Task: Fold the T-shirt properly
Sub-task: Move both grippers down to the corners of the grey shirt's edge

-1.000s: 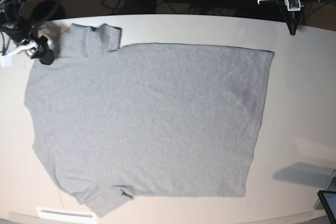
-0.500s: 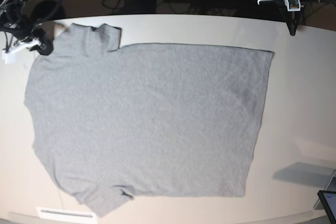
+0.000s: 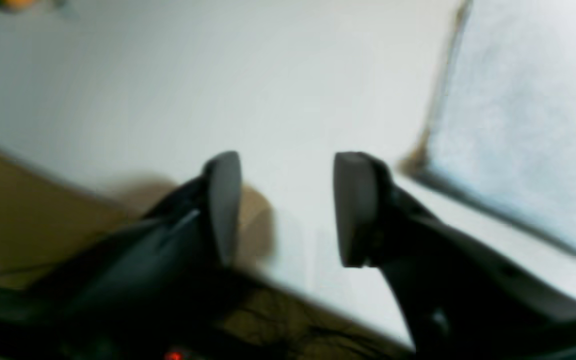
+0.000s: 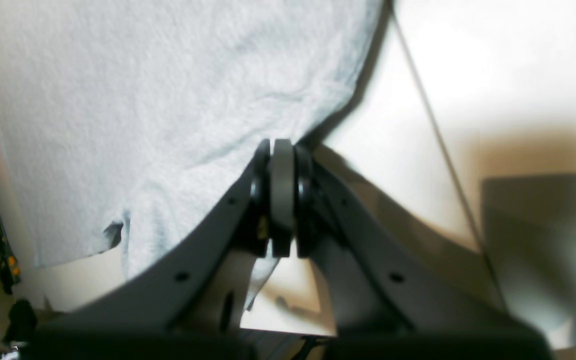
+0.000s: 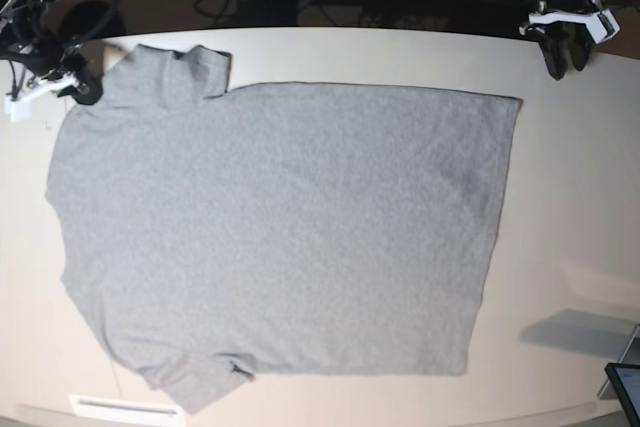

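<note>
The T-shirt (image 5: 280, 237) lies spread on the table (image 5: 570, 217), one gripper (image 5: 82, 87) at its upper-left edge, the other gripper (image 5: 565, 59) at the frame's upper right.

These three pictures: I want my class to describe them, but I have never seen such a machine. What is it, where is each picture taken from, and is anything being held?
It is a robot with two arms working at a pale table. The base view looks down on a grey T-shirt spread flat. The other two pictures come from cameras on the wrists. The right gripper, at the base view's left, is shut on the T-shirt's edge near a sleeve. The left gripper, at the far right corner, stands open over bare table beside the shirt's hem, holding nothing.
</note>
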Tool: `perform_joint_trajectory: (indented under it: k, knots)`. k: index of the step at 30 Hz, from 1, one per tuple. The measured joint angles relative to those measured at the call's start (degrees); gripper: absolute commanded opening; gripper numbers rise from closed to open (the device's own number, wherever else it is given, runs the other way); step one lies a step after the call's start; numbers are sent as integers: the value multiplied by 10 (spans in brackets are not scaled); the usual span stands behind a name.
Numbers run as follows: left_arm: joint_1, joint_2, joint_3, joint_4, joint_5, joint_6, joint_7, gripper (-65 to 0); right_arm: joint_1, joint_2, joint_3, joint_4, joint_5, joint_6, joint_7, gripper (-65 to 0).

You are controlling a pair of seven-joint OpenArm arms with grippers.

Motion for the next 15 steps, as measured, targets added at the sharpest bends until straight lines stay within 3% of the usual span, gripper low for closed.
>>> perform_joint_trajectory:
  k: [2, 5, 10, 15]
  knots:
    - [-14, 1, 0, 1, -10, -39, 47, -306, -5, 4, -25, 0, 4, -1, 3, -650]
    - [-21, 7, -2, 12, -11, -62, 87, -306, -2, 2, -47, 0, 7, -1, 3, -650]
    - [-23, 33, -2, 42, -12, -64, 117, -307, -4, 0, -54, 0, 9, -1, 5, -650]
    - [-53, 38, -5, 36, -12, -61, 167, -307, -4, 1, -58, 0, 9, -1, 5, -650]
